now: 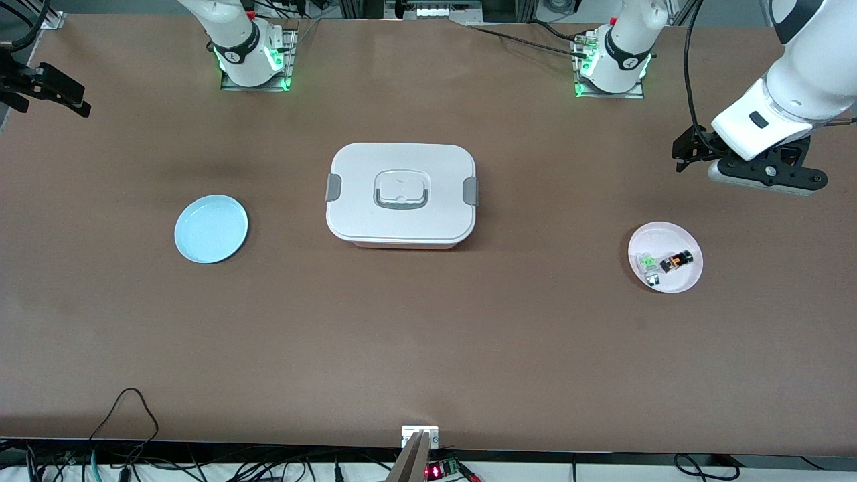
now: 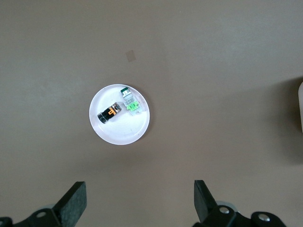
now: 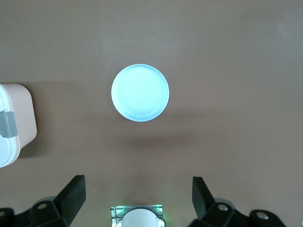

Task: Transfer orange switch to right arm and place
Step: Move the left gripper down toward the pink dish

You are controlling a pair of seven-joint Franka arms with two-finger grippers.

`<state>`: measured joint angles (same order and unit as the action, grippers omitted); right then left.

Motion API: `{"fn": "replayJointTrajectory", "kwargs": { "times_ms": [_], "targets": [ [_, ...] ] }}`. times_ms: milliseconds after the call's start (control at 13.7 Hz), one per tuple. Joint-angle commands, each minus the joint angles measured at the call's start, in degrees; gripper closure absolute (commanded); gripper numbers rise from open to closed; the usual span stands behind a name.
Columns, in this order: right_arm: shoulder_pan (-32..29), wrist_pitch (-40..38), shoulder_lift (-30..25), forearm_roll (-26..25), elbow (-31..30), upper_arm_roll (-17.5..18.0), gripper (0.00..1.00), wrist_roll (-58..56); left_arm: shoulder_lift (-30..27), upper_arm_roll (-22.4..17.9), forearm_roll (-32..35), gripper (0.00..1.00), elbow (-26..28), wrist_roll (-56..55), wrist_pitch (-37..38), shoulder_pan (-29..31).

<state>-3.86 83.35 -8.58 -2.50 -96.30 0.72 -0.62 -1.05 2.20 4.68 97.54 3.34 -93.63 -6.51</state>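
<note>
Two views split the table: my left wrist view shows the switch (image 2: 108, 113), black with an orange band, centre frame on the white plate (image 2: 118, 135). Right wrist view shows the blue plate (image 3: 140, 92). Both my left gripper (image 2: 139, 201) and right gripper (image 3: 138, 197) stand apart.

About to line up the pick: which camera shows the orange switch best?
The left wrist view: the orange switch lies in full sight on the pink saucer, beside the green-topped part. The front view shows it far smaller. The right wrist view does not show it, only the blue plate.
</note>
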Motion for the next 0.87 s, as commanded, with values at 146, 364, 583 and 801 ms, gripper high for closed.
{"fn": "replayJointTrajectory", "kwargs": {
  "times_ms": [146,364,583,801],
  "targets": [
    [-0.1,-1.0,0.1,0.7,0.8,-0.2,0.00,-0.4,0.7,-0.1,0.4,0.00,-1.7,0.5,1.3,0.1],
    [-0.1,-0.6,1.9,0.7,1.6,-0.2,0.00,-0.4,0.8,-0.5,0.4,0.00,-1.7,0.6,1.2,0.2],
    [-0.1,-0.6,3.5,0.7,2.4,-0.2,0.00,-0.4,1.2,-0.6,0.5,0.00,-1.7,0.8,2.0,0.1],
    [0.0,-0.3,6.3,0.9,2.4,0.0,0.00,-0.4,2.9,-0.6,0.6,0.00,-1.7,1.0,6.3,0.2]
  ]
}}
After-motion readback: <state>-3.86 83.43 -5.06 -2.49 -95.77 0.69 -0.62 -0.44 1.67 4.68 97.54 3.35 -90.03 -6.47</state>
